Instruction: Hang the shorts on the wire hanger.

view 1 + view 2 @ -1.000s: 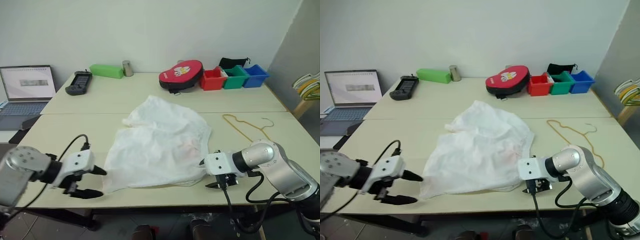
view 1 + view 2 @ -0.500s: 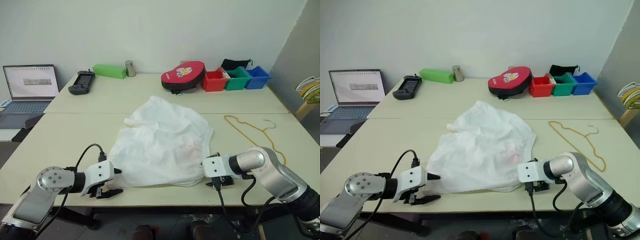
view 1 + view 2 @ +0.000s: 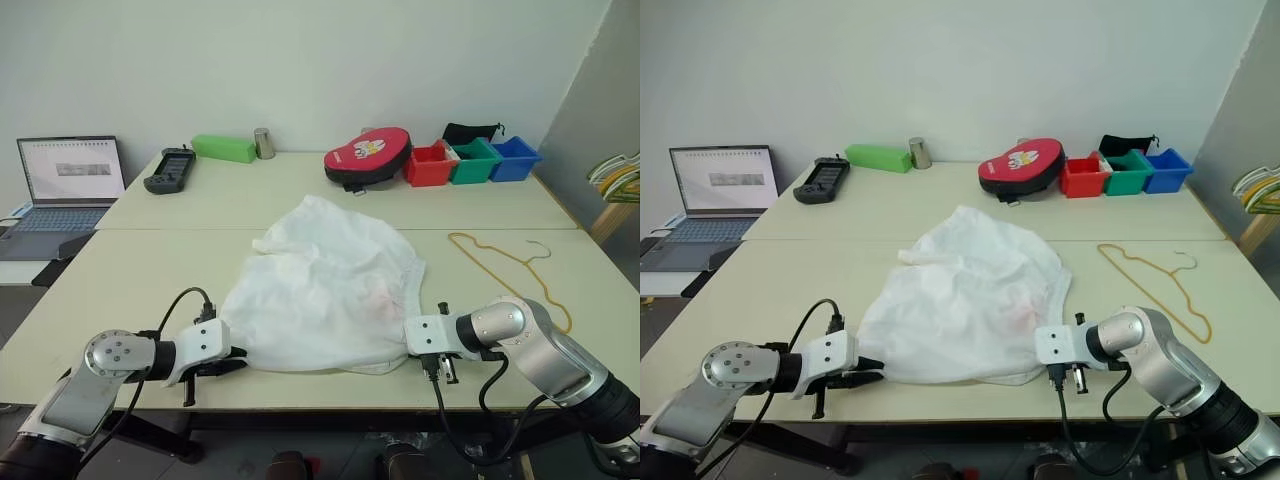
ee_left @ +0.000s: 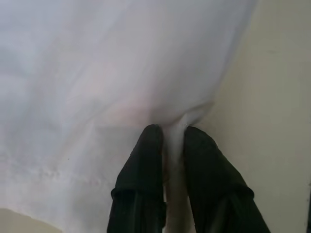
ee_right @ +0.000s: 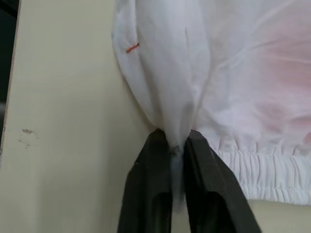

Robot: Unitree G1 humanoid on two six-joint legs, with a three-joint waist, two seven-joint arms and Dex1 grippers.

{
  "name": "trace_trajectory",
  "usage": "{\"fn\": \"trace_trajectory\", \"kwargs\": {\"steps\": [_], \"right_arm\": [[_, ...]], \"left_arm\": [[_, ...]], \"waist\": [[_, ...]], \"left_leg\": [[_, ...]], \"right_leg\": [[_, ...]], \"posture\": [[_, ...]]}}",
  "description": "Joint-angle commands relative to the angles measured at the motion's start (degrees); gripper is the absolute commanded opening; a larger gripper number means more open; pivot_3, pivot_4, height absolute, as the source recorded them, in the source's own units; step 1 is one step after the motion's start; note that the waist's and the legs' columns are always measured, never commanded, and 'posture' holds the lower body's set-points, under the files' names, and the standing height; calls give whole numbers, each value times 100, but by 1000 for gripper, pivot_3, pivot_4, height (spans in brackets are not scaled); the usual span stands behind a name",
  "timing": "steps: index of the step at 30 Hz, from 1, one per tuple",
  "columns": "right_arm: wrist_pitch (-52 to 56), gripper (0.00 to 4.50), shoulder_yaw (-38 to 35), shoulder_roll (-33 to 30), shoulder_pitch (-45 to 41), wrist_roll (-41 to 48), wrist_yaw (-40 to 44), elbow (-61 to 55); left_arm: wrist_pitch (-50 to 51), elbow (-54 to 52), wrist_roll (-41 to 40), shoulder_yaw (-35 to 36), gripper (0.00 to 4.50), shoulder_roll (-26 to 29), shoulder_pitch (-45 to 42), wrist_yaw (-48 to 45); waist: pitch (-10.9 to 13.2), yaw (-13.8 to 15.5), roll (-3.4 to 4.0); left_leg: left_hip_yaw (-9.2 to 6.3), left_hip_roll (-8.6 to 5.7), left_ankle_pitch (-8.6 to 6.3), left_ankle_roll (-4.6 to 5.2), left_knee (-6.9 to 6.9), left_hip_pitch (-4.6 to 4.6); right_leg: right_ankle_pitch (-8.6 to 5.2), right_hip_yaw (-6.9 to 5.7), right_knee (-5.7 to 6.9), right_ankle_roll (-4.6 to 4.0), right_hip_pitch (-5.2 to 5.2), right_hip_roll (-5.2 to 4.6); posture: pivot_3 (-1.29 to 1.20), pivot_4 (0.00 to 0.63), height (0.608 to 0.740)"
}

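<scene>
Shorts [image 3: 325,285] pinched at both near corners by our left gripper [image 4: 170,133] and right gripper [image 5: 176,143]; wire hanger [image 3: 505,262] lies beyond our right gripper, nearer that arm.

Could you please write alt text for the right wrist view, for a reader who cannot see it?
The right gripper is shut on a pinched fold of the white shorts, close to their gathered elastic waistband. The shorts lie wrinkled on a pale table, and a small red mark shows on the fabric.
</scene>
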Motion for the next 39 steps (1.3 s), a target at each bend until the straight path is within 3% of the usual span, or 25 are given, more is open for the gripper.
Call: {"fn": "trace_trajectory", "kwargs": {"steps": [1, 7, 12, 15, 18, 21, 23, 25, 26, 27, 28, 29, 30, 32, 34, 37, 39], "right_arm": [[-3, 0, -80, 15, -115, 3, -2, -23], [-36, 0, -107, 2, -117, 78, 49, -156], [336, 0, -397, -448, 84, 887, 810, -1004], [742, 0, -659, -821, 168, 1676, 1368, -1501], [954, 0, -837, -1080, 4, 2245, 1776, -1585], [801, 0, -741, -823, -654, 2127, 1666, -708], [329, 0, -520, 44, -1984, 1534, 974, 1368], [-490, 0, -363, 953, -3547, 737, -418, 3936], [-797, 0, -337, 1205, -4009, 511, -850, 4749], [-1172, 0, -372, 1495, -4620, 324, -1507, 5745], [-1465, 0, -412, 1686, -5017, 220, -1902, 6443], [-1820, 0, -470, 1881, -5666, -55, -3266, 7218], [-2154, 0, -566, 2032, -6227, -238, -4472, 7811], [-2654, 0, -908, 2214, -6963, -232, -6111, 8472], [-3125, 0, -976, 2304, -7230, -306, -6785, 8689], [-3655, 0, -946, 2509, -7058, -388, -6782, 8764], [-3857, 0, -765, 2716, -6544, -407, -5989, 8648]], "left_arm": [[48, 198, 59, 135, 11, -6, -122, 161], [599, -641, -535, 319, 11, 306, 378, -364], [1445, -2021, -1551, 939, 11, 1232, 1576, -1493], [2057, -2451, -2150, 1361, 11, 1600, 1810, -1888], [2224, -2388, -2297, 1357, 11, 1758, 1465, -2042], [1851, -1500, -1698, 693, 11, 1400, 35, -1743], [547, 820, -264, 3, 11, 423, -2279, -413], [-417, 3407, 964, -434, 11, -338, -4608, 1692], [-674, 4196, 1269, -538, 11, -498, -5246, 2343], [-874, 4996, 1534, -621, 11, -589, -5955, 3008], [-1048, 5550, 1697, -684, 11, -638, -6393, 3381], [-1141, 6005, 1875, -659, 11, -626, -6998, 4195], [-1269, 6359, 2052, -661, 11, -585, -7500, 4911], [-1504, 6763, 2297, -668, 11, -453, -8141, 5985], [-1741, 6901, 2437, -652, 11, -287, -8378, 6594], [-2135, 6836, 2537, -629, 11, -117, -8160, 6855], [-2197, 6722, 2400, -600, 11, -83, -7612, 6190]], "waist": [[-3, -1, -5], [-11, -2, -24], [-5, -52, -38], [8, -30, -51], [15, 17, -48], [18, 13, -47], [4, 5, -33], [35, -1, -69], [32, -6, -104], [38, -14, -127], [24, -47, -141], [20, -99, -144], [20, -143, -142], [15, -208, -150], [9, -213, -148], [-26, -276, -147], [-38, -305, -140]], "left_leg": [[5, -1, 0, 0, 0, -1], [22, 0, -12, -16, -2, -14], [27, 15, -30, -41, -8, -30], [22, 17, -41, -42, -12, -34], [14, 16, -42, -43, -11, -14], [18, 15, -41, -43, -1, -3], [26, 7, -38, -43, 8, 3], [36, -14, -24, -29, 24, 47], [29, -12, -9, -13, 18, 33], [19, -12, 39, -16, 16, 13], [11, 0, 92, -83, 14, -28], [3, 5, 106, -77, -9, -78], [15, 7, 103, -82, -4, -110], [28, 4, 104, -86, -11, -220], [30, -2, 129, -147, -10, -351], [51, -2, 118, -175, -85, -382], [65, -1, 117, -174, -100, -381]], "right_leg": [[0, 1, 0, 0, 0, 0], [1, 4, -1, 2, -5, 0], [-5, 4, -3, -4, -10, 1], [-21, -5, -6, -7, -12, 1], [-29, -14, -9, -17, -15, -1], [-31, -13, -6, -21, -10, -2], [-31, -14, -8, -21, -10, -1], [-2, -23, -18, -17, 40, 5], [21, -24, -29, -10, 29, 14], [130, -25, -48, -21, 36, 27], [204, -29, -50, 0, -14, 37], [262, -31, -102, 37, -53, 45], [279, -27, -96, 12, -93, 44], [285, -2, -74, 16, -218, 23], [280, 13, -17, 38, -381, -21], [261, -1, -13, 29, -462, -35], [246, -3, -16, 24, -466, -34]], "posture": [[3, 33, 740], [10, 33, 740], [17, 37, 740], [22, 38, 740], [19, 34, 740], [11, 25, 740], [8, 17, 740], [1, 2, 740], [0, 0, 740], [-1, 0, 740], [-2, 0, 740], [-3, 0, 740], [-6, 0, 740], [-6, 0, 740], [5, 0, 740], [27, 12, 740], [43, 24, 740]]}}
